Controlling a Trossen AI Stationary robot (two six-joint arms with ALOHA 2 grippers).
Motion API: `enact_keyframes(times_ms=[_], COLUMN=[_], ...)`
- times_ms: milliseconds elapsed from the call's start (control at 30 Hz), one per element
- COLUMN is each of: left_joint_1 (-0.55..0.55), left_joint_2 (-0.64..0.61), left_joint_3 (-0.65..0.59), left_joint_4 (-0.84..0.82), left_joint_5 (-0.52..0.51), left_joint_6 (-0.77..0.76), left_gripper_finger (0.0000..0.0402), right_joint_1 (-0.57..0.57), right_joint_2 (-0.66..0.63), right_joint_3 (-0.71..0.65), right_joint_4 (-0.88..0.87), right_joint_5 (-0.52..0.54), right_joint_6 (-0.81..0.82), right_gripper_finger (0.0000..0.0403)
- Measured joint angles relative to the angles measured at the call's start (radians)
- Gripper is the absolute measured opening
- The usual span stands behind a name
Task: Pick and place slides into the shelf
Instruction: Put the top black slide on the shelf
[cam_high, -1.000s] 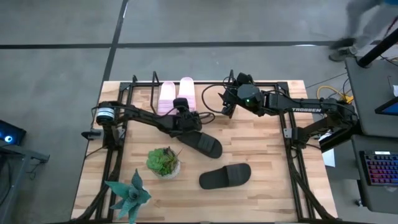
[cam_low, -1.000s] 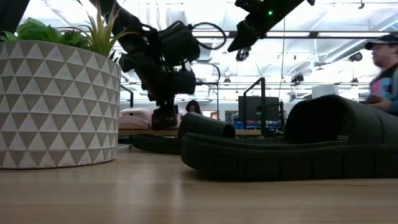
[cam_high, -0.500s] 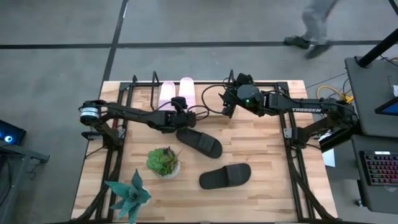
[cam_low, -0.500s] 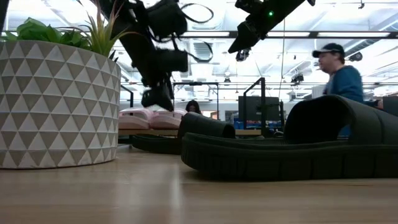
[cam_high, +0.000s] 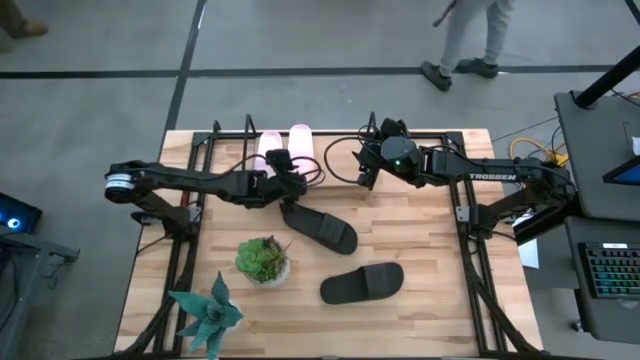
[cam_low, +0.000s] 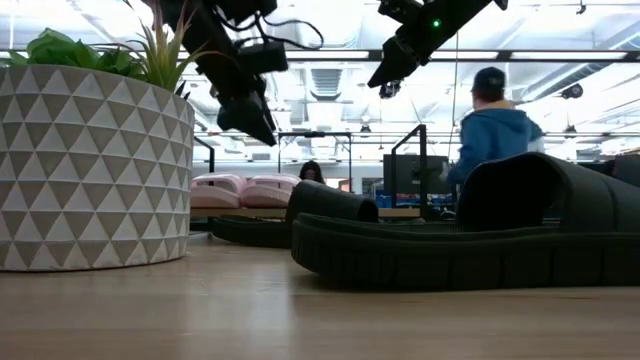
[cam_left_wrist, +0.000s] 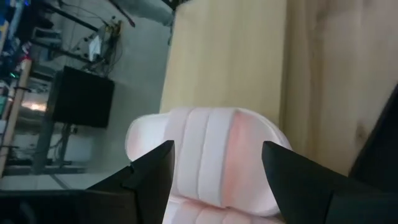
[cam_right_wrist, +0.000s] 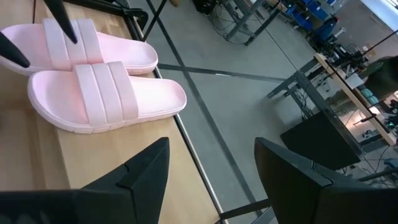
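A black slide (cam_low: 470, 235) lies across the wooden counter (cam_low: 300, 320) in the foreground, strap arching at its right. Behind it lies a second black slide (cam_low: 290, 215); farther back sit two pale pink slides (cam_low: 245, 190). A white triangle-patterned planter (cam_low: 90, 170) stands left. Two grippers hang overhead: the left gripper (cam_low: 250, 110) and the right gripper (cam_low: 385, 75). A person in a blue hoodie (cam_low: 490, 130) stands beyond.
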Motion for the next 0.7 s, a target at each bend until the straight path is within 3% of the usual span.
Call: enact_keyframes(times_ms=[233, 300, 433, 567, 633, 700], left_joint_1=[0.017, 0.011, -0.006, -0.019, -0.033, -0.051], left_joint_2=[-0.046, -0.075, -0.167, -0.275, -0.323, -0.367], left_joint_3=[0.008, 0.006, 0.001, 0.000, -0.004, -0.015], left_joint_4=[-0.015, -0.016, -0.012, -0.003, -0.006, -0.008], left_joint_5=[0.006, 0.050, 0.305, 0.674, 0.757, 0.761], left_joint_6=[0.050, 0.048, 0.019, -0.005, -0.007, -0.007], left_gripper_finger=[0.0226, 0.0226, 0.0226, 0.0226, 0.0226, 0.0226], right_joint_1=[0.000, 0.000, 0.000, 0.000, 0.000, 0.000], right_joint_2=[0.000, 0.000, 0.000, -0.008, -0.020, -0.042], right_joint_3=[-0.002, -0.008, -0.028, -0.073, -0.105, -0.141], right_joint_4=[0.001, 0.001, 0.005, 0.064, 0.121, 0.173], right_joint_5=[-0.001, 0.000, -0.001, -0.002, -0.009, -0.039], right_joint_6=[0.023, 0.030, 0.013, -0.009, -0.027, -0.046], right_gripper_finger=[0.0226, 0.0226, 0.0225, 0.0219, 0.0215, 0.0210])
